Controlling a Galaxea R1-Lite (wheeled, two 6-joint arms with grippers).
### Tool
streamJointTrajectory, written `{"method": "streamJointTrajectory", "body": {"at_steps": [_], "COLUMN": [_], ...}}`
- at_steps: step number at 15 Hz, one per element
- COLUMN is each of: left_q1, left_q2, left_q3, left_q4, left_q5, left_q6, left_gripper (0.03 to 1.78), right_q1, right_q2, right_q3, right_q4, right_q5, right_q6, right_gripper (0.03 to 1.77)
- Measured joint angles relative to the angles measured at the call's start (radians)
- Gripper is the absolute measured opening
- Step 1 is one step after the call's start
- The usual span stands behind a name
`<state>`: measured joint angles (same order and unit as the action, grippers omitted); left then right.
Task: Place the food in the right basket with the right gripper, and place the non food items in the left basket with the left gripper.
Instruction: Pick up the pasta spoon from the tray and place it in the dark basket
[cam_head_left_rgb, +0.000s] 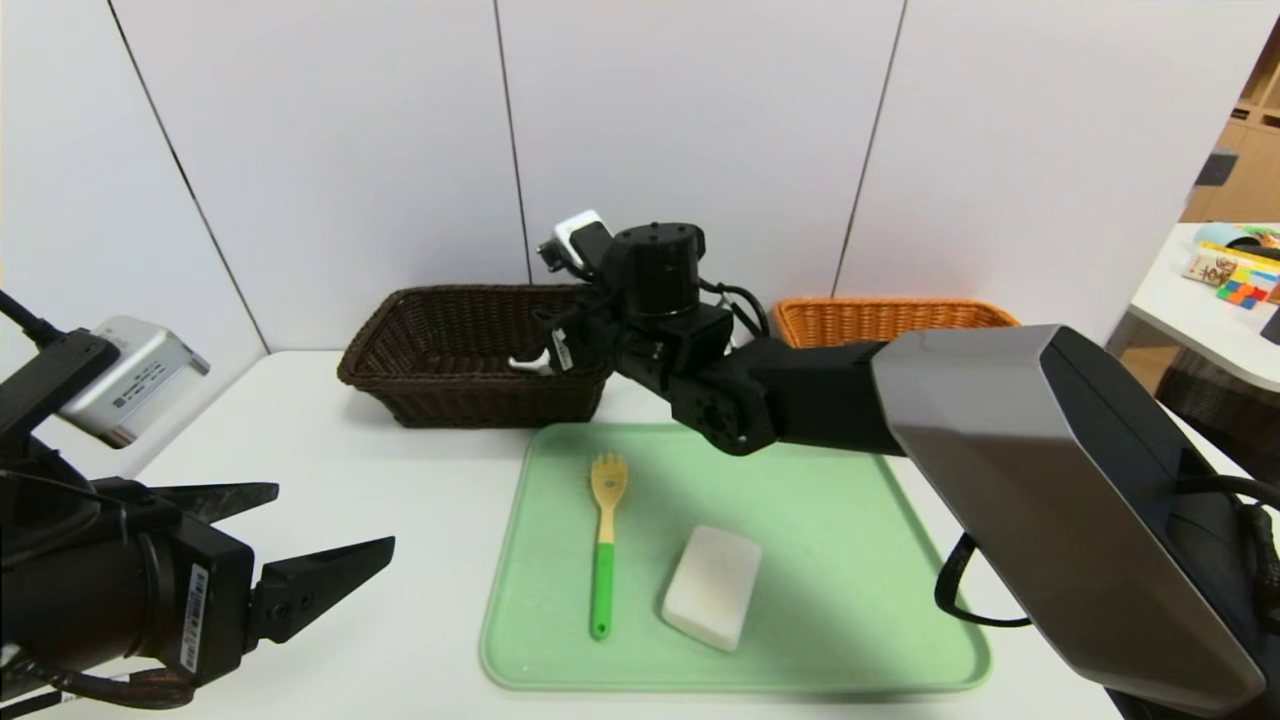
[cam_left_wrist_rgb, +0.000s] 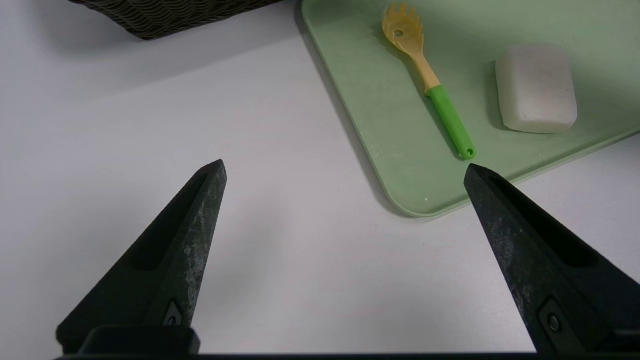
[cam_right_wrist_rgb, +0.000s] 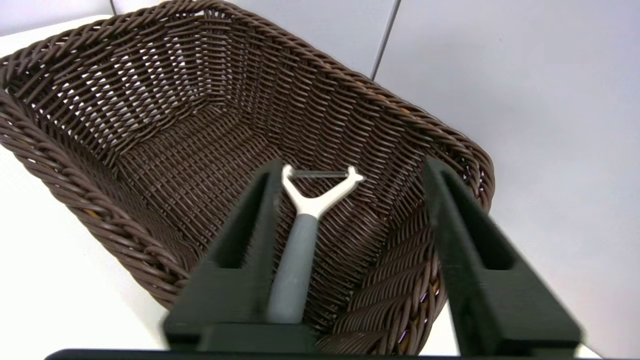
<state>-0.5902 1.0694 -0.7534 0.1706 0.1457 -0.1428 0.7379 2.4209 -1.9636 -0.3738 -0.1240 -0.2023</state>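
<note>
Right wrist view showed the right gripper (cam_right_wrist_rgb: 350, 250) poised over the near right part of the brown basket (cam_right_wrist_rgb: 75, 200), its fingers (cam_right_wrist_rgb: 465, 250) spread wide. A peeler (cam_right_wrist_rgb: 300, 250) with a grey handle and a white forked head lay against the inner face of one finger, apart from the other; whether it was loose or resting on that finger could not be told. Its long axis ran away from the gripper, head foremost, pointing down into the basket's woven floor.

From the head view, the right gripper (cam_head_left_rgb: 555, 345) reached across from the right, its dark arm passing over the far right corner of the green tray (cam_head_left_rgb: 900, 600) and hiding part of the orange basket (cam_head_left_rgb: 880, 318), which stood at the far right against the wall. The brown basket (cam_head_left_rgb: 440, 380) stood to the orange basket's left, just beyond the tray's far left corner.

On the tray lay a spaghetti fork (cam_head_left_rgb: 604, 545), its long axis running near to far, yellow tines at the far end and green handle toward the robot. Just to its right sat a white bar of soap (cam_head_left_rgb: 712, 586), apart from the fork.

The left gripper (cam_head_left_rgb: 330, 530) hung low at the near left above the white table (cam_head_left_rgb: 380, 480), left of the tray, its pointed fingers (cam_left_wrist_rgb: 195, 240) held wide apart and holding nothing.
</note>
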Motion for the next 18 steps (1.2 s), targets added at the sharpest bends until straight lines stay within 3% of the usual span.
{"method": "streamJointTrajectory", "body": {"at_steps": [4, 8, 18], "left_q1": [-0.001, 0.000, 0.000], "left_q2": [-0.001, -0.009, -0.055], "left_q3": [-0.003, 0.002, 0.011], "left_q4": [0.000, 0.000, 0.006], "left_q5": [0.001, 0.002, 0.002], "left_q6": [0.000, 0.000, 0.002], "left_gripper": [1.69, 1.69, 1.69], "right_q1": [-0.001, 0.002, 0.049], "right_q2": [-0.019, -0.139, -0.704], "right_q3": [0.007, 0.090, 0.693], "right_q4": [0.008, 0.087, 0.104], "right_q5": [-0.013, -0.028, -0.134], "right_q6": [0.001, 0.011, 0.014], "right_gripper": [1.30, 1.46, 1.64]}}
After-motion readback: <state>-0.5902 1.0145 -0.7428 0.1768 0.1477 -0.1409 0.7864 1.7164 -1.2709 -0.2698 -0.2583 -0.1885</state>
